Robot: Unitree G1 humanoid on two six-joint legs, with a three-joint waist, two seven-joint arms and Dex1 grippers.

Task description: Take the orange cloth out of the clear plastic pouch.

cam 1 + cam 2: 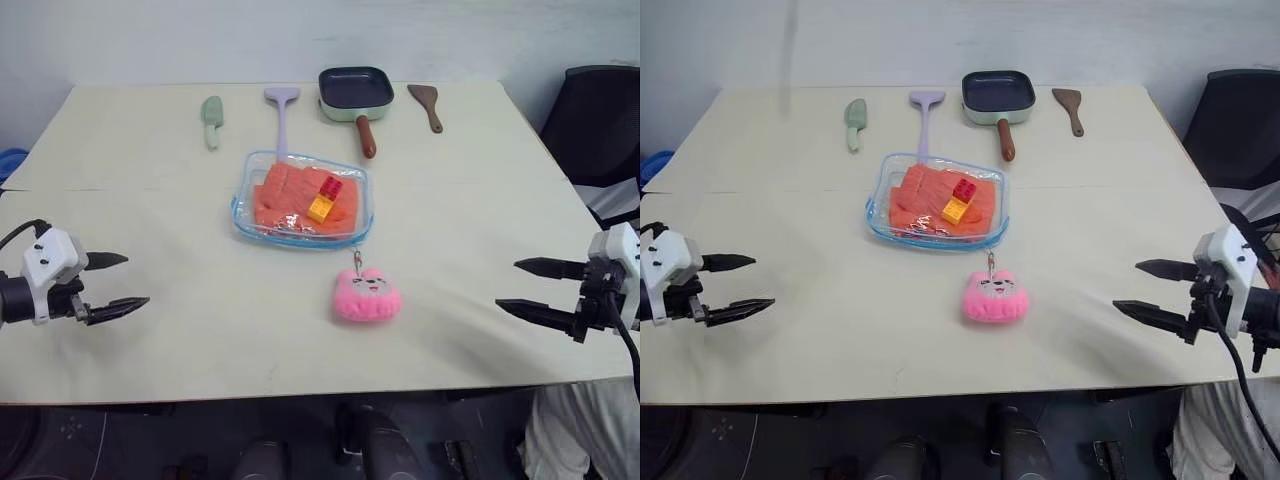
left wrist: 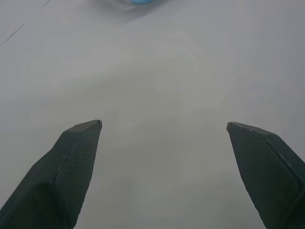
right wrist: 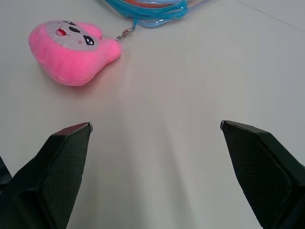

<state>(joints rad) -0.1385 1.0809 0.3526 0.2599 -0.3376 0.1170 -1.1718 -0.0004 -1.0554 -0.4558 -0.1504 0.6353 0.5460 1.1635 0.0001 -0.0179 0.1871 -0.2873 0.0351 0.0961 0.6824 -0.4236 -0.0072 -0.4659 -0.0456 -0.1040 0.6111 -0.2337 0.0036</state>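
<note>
Left eye view: both grippers wait wide apart at the table's sides, nothing held.

On the table, the clear plastic pouch lies flat at the middle with the orange cloth inside it, a red and yellow toy brick resting on top. A pink plush toy sits just in front, clipped to the pouch's edge. The left gripper and right gripper hover with fingers spread, well apart from the pouch.
</note>
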